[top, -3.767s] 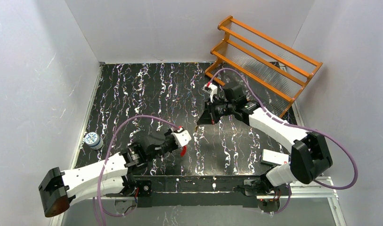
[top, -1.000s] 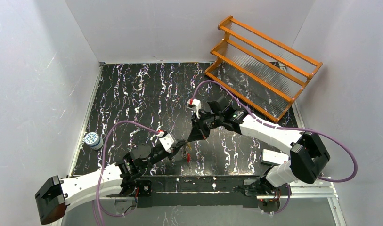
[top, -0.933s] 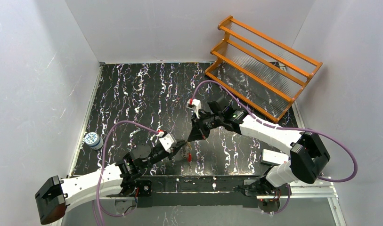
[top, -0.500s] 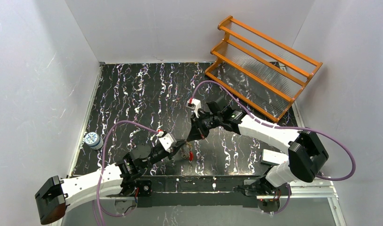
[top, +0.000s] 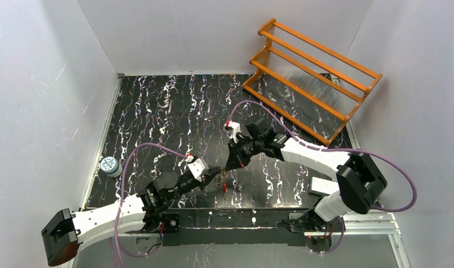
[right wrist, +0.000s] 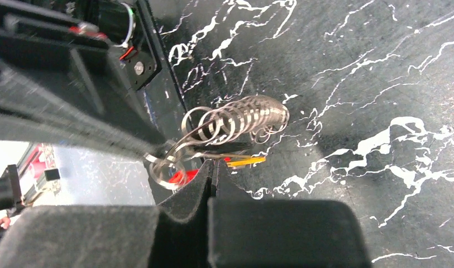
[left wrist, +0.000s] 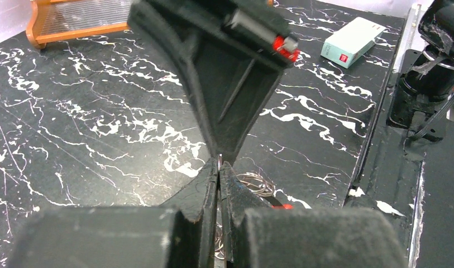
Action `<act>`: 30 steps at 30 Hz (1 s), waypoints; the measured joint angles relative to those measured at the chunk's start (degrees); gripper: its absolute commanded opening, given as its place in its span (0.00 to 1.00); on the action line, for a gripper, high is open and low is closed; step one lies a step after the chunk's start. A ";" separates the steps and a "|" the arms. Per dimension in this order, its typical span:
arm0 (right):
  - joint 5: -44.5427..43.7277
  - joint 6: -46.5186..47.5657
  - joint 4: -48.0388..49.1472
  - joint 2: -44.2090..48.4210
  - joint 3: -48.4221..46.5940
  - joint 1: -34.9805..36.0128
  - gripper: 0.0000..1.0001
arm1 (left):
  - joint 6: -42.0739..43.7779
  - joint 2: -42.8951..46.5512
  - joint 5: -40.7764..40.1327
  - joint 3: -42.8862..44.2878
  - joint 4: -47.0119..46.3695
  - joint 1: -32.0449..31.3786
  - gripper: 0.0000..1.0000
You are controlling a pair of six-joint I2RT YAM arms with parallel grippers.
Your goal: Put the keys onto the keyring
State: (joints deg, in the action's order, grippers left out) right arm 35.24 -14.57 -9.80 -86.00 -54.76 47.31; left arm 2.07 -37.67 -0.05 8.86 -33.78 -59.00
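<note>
An orange wooden rack (top: 311, 70) with two ribbed clear shelves stands at the far right corner of the surface (top: 157, 111), which is black marbled with white veins. One small round tub (top: 109, 165) with a blue-and-white lid sits by the left edge; what it holds cannot be told. One pale closed box (left wrist: 353, 42) lies near the right arm's base. There are two arms and one keyring (right wrist: 244, 117), a thin silvery wire wound into a springy run of coils, with a short red part (left wrist: 280, 206) lying low beside the front edge. Only one key can be made out, a slim brass key (right wrist: 245, 161); the second is too small to find. The keyring hangs between the two gripper tips near the front middle of the surface. The left gripper (top: 211, 175) has its black wedge-shaped fingers pressed together, pinching an end loop of the wire. The right gripper (top: 230, 166) is likewise pressed together, tip to tip with the left one, and the brass key sticks out sideways from its fingertips just under the coils.
</note>
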 measured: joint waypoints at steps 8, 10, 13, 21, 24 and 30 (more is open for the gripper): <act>2.75 1.53 4.68 10.12 4.44 -0.07 0.01 | -1.55 0.81 -2.75 -0.83 -0.39 0.00 0.00; 3.32 1.51 5.90 10.82 4.70 -0.07 0.01 | -2.16 1.03 -3.21 -0.96 -0.48 0.00 0.00; 4.13 1.36 7.54 10.38 4.70 -0.07 0.01 | -2.97 1.38 -3.63 -1.07 -0.55 0.00 0.00; 3.76 -0.39 8.76 5.62 3.61 -0.07 0.01 | -4.28 1.68 -3.78 -2.29 -2.23 0.00 0.00; 3.52 -1.16 9.16 5.01 3.48 -0.07 0.01 | -4.57 1.66 -3.85 -2.62 -2.78 0.00 0.00; 3.69 -2.03 10.88 5.03 3.48 -0.07 0.01 | -4.72 1.66 -4.02 -2.75 -3.26 0.00 0.00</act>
State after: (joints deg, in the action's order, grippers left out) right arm 38.94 -16.60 1.08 -80.97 -51.29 47.24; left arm -2.66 -36.01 -4.08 6.11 -37.04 -59.00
